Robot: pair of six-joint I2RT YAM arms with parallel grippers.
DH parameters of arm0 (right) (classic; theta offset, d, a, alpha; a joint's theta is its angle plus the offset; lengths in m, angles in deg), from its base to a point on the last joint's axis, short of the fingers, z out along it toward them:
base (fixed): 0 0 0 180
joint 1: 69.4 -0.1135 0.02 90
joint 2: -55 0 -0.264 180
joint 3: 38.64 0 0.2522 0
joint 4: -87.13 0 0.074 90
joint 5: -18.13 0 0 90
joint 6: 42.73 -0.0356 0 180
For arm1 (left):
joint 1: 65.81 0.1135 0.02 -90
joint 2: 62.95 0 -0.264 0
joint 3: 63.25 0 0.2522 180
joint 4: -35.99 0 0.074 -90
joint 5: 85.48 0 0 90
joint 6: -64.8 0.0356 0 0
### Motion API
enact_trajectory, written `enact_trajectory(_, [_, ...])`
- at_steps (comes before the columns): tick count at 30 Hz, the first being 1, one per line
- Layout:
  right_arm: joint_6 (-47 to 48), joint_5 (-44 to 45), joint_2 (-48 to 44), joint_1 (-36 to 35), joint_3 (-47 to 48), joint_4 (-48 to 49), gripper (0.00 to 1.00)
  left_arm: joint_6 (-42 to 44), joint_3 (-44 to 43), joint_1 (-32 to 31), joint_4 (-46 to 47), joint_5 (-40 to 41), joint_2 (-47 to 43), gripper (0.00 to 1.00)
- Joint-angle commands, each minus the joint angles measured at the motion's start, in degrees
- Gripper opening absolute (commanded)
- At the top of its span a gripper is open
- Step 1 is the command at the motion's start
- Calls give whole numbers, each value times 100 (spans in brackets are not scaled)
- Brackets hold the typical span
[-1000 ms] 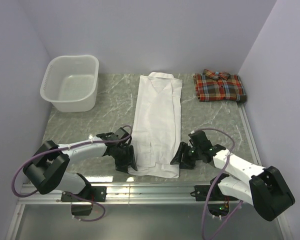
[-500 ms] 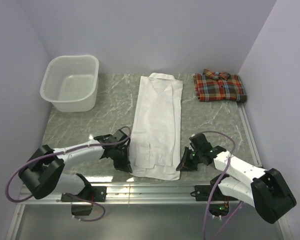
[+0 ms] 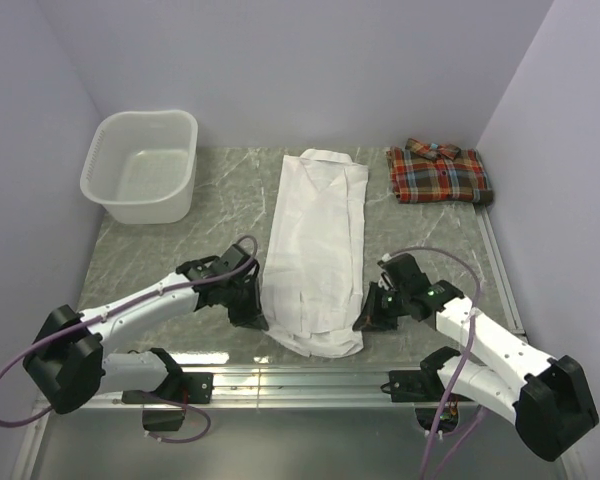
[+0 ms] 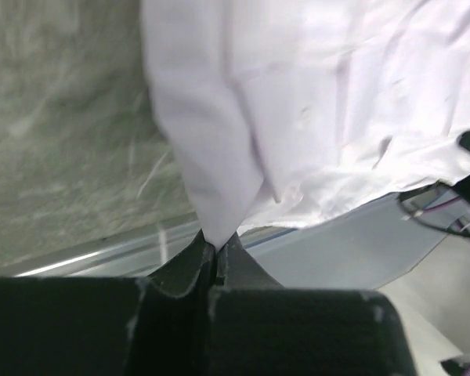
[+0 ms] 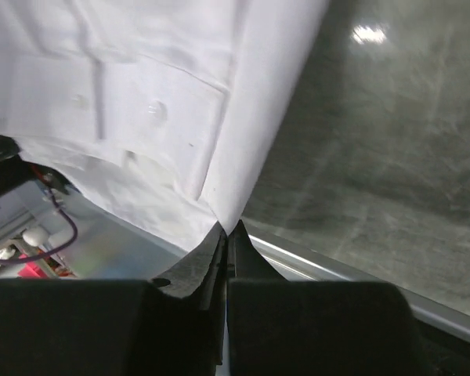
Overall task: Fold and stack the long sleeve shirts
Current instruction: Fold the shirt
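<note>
The white shirt (image 3: 315, 240) lies lengthwise down the middle of the table, collar at the far end, sleeves folded in. My left gripper (image 3: 257, 320) is shut on its near left hem corner, and the cloth (image 4: 219, 141) rises out of the pinched jaws. My right gripper (image 3: 364, 320) is shut on the near right hem corner, with a sleeve cuff (image 5: 153, 110) showing just above it. The near hem hangs lifted off the table. The red-orange plaid shirt (image 3: 439, 172) sits folded at the far right corner.
A white plastic laundry basket (image 3: 142, 165) stands at the far left. A metal rail (image 3: 300, 375) runs along the table's near edge, just behind both grippers. Walls close in the table on three sides.
Both grippers have shut on the white shirt's near hem corners and lifted them, moving slightly away from the table edge. The hem now bunches between them.
</note>
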Motion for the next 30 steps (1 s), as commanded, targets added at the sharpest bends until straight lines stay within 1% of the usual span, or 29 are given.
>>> enact_trajectory(1, [220,153,192,34,627,-112,0,33,-687,112,80,304,261,0])
enact_trajectory(3, [212,127,367,86,865,46,0,112,-1046,226,168,392,524,1])
enact_trajectory(5, [282,144,490,165,1101,152,0,270,-1336,472,342,568,805,1])
enact_trajectory(8, [510,127,868,446,1452,336,0,437,-1784,938,475,638,1226,1])
enact_trajectory(9, [580,75,1130,525,1550,398,0,446,-1917,1139,510,682,1333,1])
enact_trajectory(10, [720,-4,1263,752,1725,442,0,516,-2049,1228,554,726,1447,0])
enact_trajectory(12, [844,-101,1659,964,1928,573,0,552,-2479,1430,598,779,1790,1])
enact_trajectory(14, [1002,-198,1957,1220,2332,591,0,648,-2796,1527,616,814,2201,0])
enact_trajectory(16, [1090,-234,2388,1325,2752,609,0,762,-3253,1650,642,832,2466,1])
enact_trajectory(17, [1108,-268,2651,1422,2886,618,0,798,-3541,1685,660,815,2746,1])
enact_trajectory(22, [1205,-313,3443,1607,3746,706,0,1078,-4439,1923,739,788,3635,1])
enact_trajectory(26, [1231,-278,4242,1704,4161,793,0,1377,-5396,1976,766,849,4539,1])
enact_trajectory(29, [1231,-313,4708,1721,4380,908,0,1615,-5767,1976,757,1025,4971,2])
enact_trajectory(30, [1231,-295,4797,1721,4433,925,0,1659,-5777,1976,896,1034,5034,3])
